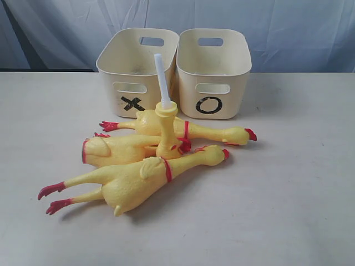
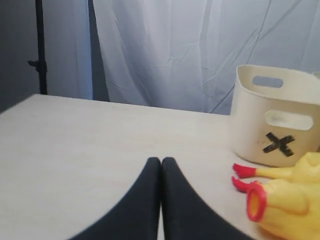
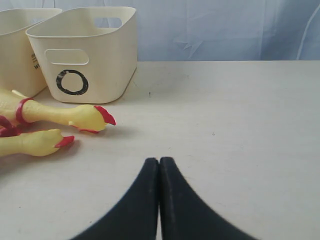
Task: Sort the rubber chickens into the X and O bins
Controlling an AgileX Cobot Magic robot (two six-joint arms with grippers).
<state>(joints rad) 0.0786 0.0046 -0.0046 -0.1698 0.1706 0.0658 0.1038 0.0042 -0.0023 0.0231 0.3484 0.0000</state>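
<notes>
Three yellow rubber chickens lie in a heap on the table before the bins: a big front one (image 1: 133, 180), a middle one (image 1: 113, 149) and a rear one (image 1: 208, 132) with its head toward the O bin. Among them stands a yellow upright piece with a white tube (image 1: 165, 119). The X bin (image 1: 136, 72) stands left of the O bin (image 1: 213, 72). Neither gripper shows in the exterior view. My left gripper (image 2: 161, 161) is shut and holds nothing, left of the chickens (image 2: 285, 200) and X bin (image 2: 275, 120). Shut and holding nothing too, my right gripper (image 3: 159, 161) sits right of the chicken heads (image 3: 75, 116) and O bin (image 3: 85, 55).
The pale table (image 1: 288, 183) runs out on all sides of the heap. A wrinkled grey-white curtain (image 1: 277, 22) hangs behind the bins. A dark stand pole (image 2: 41, 47) rises beyond the table's far left edge.
</notes>
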